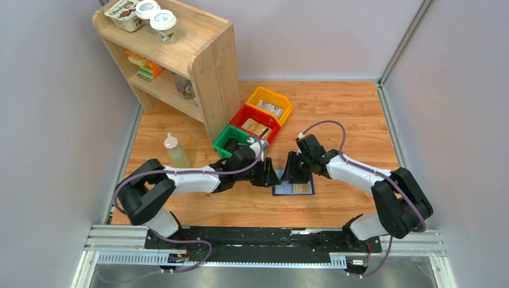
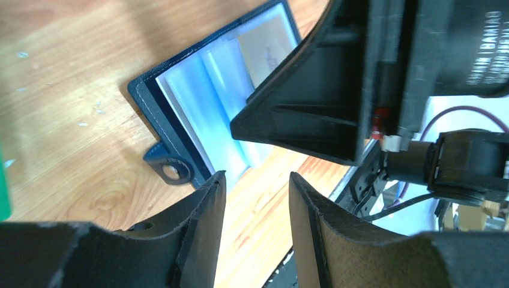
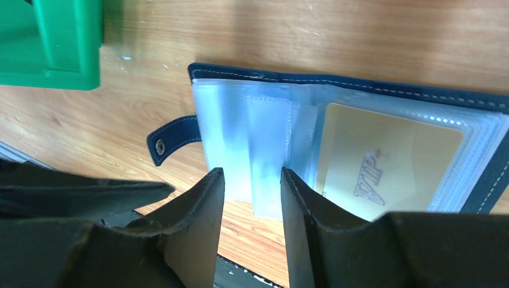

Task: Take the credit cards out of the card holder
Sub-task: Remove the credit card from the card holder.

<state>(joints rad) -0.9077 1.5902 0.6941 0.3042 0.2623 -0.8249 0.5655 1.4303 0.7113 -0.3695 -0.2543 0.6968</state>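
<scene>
The card holder point(image 1: 281, 191) lies open on the wooden table, navy cover down and clear plastic sleeves point(image 3: 264, 132) up, its strap tab point(image 3: 171, 138) pointing left. One gold credit card point(image 3: 384, 156) marked VIP sits inside a sleeve on the right half. My left gripper point(image 2: 257, 177) is open just off the holder's left edge point(image 2: 144, 90), with bare table between its fingers. Low over the holder's near left part, my right gripper point(image 3: 252, 173) is open. A loose sleeve flap shows just past its tips. In the top view both grippers point(image 1: 271, 173) point(image 1: 292, 172) face each other closely.
A green bin point(image 1: 234, 139), a red bin point(image 1: 257, 125) and a yellow bin point(image 1: 271, 105) stand in a row behind the holder. A wooden shelf point(image 1: 210, 72) rises at the back left, with a bottle point(image 1: 176, 151) in front of it. The black base rail point(image 1: 264, 237) runs along the near edge.
</scene>
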